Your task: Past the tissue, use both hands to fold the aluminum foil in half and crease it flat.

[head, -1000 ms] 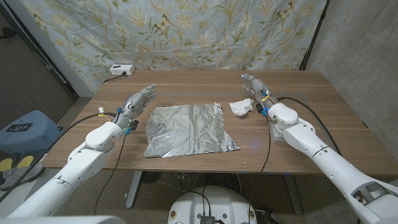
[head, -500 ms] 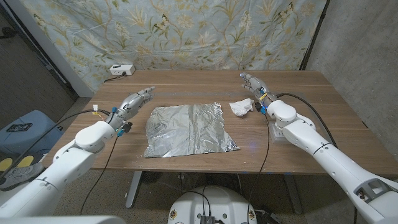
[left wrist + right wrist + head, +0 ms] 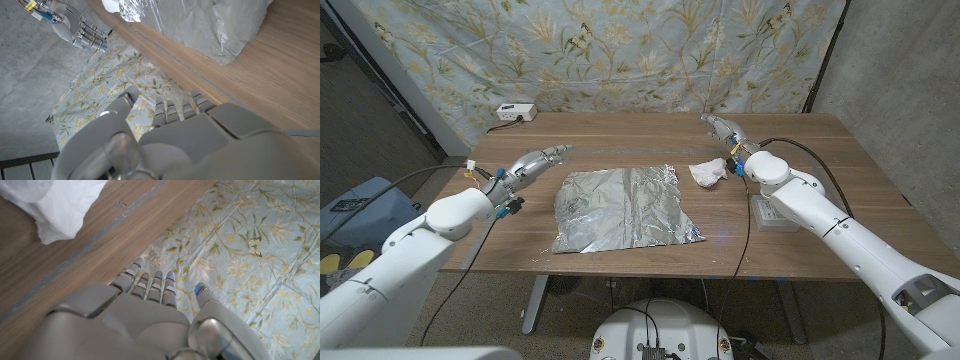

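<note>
Unfolded aluminum foil (image 3: 625, 208) beside tissue (image 3: 708, 172); both hands' fingers (image 3: 552, 153) extended, empty.

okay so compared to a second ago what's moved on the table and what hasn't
Both arms have shifted. The left hand has tipped lower, its fingers reaching out level toward the far left of the aluminum foil. The right hand has edged farther back along the table, behind the tissue. Neither hand has taken hold of anything. The foil lies unfolded, and the tissue and the small white box at the far edge are where they were.
</note>
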Robot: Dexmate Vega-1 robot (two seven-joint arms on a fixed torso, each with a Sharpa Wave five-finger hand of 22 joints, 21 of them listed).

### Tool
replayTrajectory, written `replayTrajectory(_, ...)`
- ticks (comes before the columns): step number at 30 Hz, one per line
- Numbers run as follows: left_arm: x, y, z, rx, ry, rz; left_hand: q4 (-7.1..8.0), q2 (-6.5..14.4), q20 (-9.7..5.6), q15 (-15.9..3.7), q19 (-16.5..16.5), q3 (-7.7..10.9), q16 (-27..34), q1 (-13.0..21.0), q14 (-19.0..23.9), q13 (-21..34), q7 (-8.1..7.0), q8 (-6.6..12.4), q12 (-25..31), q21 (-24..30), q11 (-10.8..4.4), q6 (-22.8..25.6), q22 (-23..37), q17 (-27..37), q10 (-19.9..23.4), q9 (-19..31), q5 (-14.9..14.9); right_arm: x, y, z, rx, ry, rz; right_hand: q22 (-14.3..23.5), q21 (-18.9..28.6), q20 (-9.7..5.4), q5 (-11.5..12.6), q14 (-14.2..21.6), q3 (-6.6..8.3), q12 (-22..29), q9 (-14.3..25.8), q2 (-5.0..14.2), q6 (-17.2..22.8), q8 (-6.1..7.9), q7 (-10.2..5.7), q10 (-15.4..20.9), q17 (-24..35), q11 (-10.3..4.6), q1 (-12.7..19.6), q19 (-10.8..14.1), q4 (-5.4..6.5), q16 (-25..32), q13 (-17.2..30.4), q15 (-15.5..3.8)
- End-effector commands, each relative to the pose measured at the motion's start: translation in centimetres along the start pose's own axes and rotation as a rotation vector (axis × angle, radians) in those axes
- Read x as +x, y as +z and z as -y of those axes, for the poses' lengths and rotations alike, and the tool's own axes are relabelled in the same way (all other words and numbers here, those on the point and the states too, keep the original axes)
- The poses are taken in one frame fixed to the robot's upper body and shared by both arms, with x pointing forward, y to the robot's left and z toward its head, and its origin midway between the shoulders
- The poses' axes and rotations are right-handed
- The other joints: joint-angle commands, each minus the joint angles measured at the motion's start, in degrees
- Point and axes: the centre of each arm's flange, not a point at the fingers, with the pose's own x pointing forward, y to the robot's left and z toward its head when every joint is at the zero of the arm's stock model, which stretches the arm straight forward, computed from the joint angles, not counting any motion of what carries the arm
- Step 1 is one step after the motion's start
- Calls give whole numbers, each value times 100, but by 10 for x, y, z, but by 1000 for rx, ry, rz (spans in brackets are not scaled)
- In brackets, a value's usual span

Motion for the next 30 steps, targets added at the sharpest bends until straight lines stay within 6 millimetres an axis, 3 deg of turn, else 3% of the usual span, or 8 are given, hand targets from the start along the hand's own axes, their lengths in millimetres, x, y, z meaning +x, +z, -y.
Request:
replayTrajectory(1,-11,2,-7,112,-83,-35,22,18,-8,-20,27,-64,71,-62,95,28,-10,70,47,41,2,141,19,13,138,26,38,-3,23,-9,-164,-33,-106,21,10,-290,-14,24,14,-14,21,-31,19,-26,46,20,3,55,90,-11,-85,-5,22,-205)
replayTrajectory(13,-22,3,-7,240,-125,-67,48,74,-28,-100,74,-158,97,-79,285,34,-72,92,95,65,-37,395,22,9,349,29,67,-6,36,-25,-240,-76,-218,21,21,-194,-21,116,-8,-7,17,-130,29,-19,131,24,-16,146,198,-3,-250,15,18,-102)
replayTrajectory(30,-31,3,-2,352,-211,-102,122,108,-36,-225,196,-276,151,-107,619,37,-137,120,159,109,-131,779,25,21,671,35,84,-15,53,-29,-296,-113,-262,22,31,-116,-27,171,-49,8,16,-217,69,-6,202,62,-21,216,276,19,-393,19,15,-31)
